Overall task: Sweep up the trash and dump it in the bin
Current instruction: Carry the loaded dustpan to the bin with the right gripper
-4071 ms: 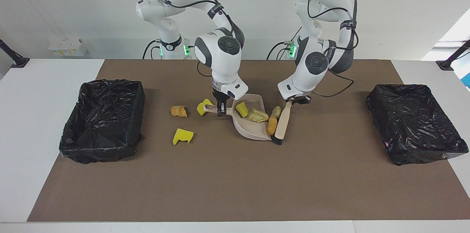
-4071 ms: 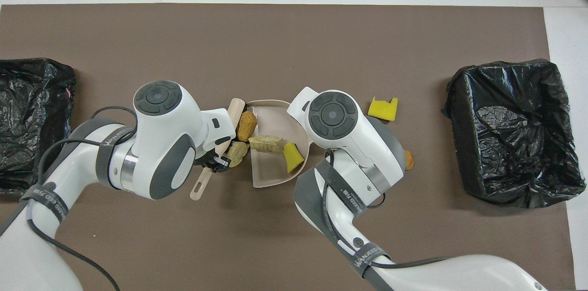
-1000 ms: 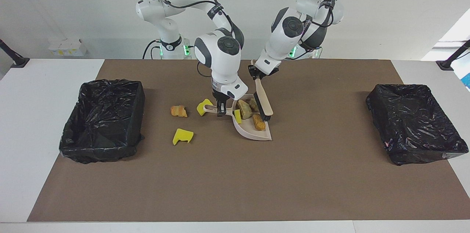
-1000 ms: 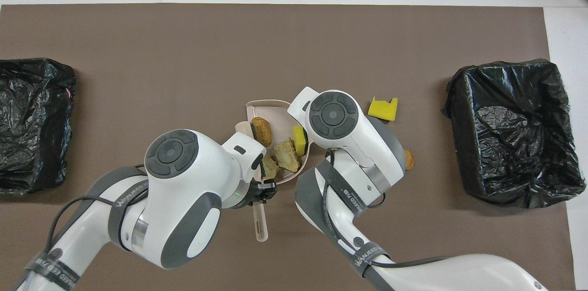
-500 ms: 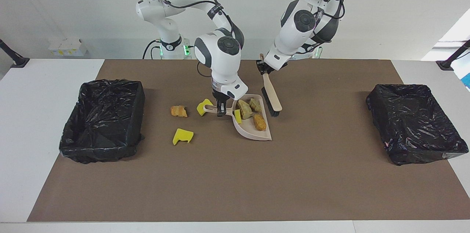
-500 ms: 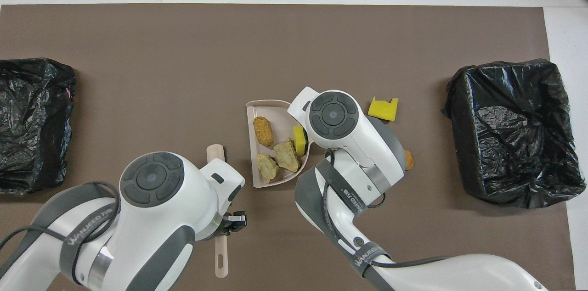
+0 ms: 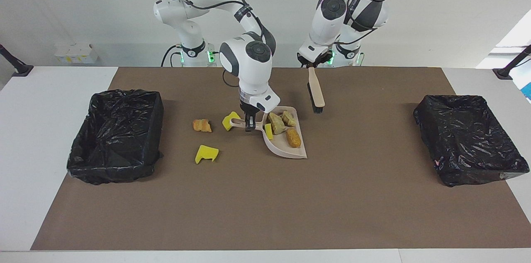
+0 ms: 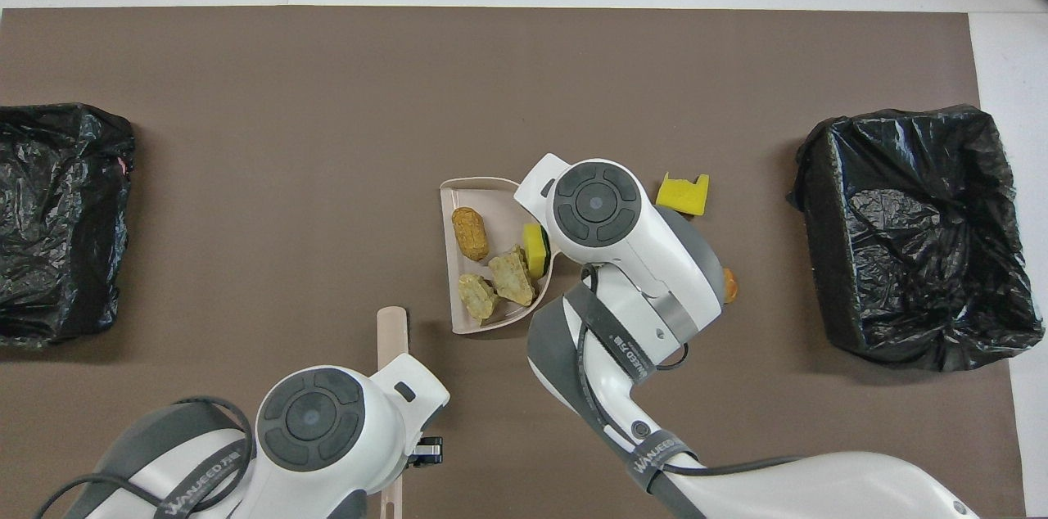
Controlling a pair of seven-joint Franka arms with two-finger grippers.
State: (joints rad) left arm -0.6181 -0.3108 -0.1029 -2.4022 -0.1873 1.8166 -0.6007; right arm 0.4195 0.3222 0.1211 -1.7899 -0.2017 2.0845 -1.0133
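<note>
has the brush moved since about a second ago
Yes. The left gripper has lifted the brush out of the dustpan and back toward the robots.

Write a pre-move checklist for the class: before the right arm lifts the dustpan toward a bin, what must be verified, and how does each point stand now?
1. Right gripper shut on the dustpan handle: ok.
2. Brush clear of the pan, raised in the left gripper: ok.
3. Four pieces resting inside the pan, including the orange chunk: ok.
4. All trash collected: not ok. A yellow scrap, another yellow scrap and a tan chunk lie on the mat.
5. Bin at the right arm's end open: ok.
</note>
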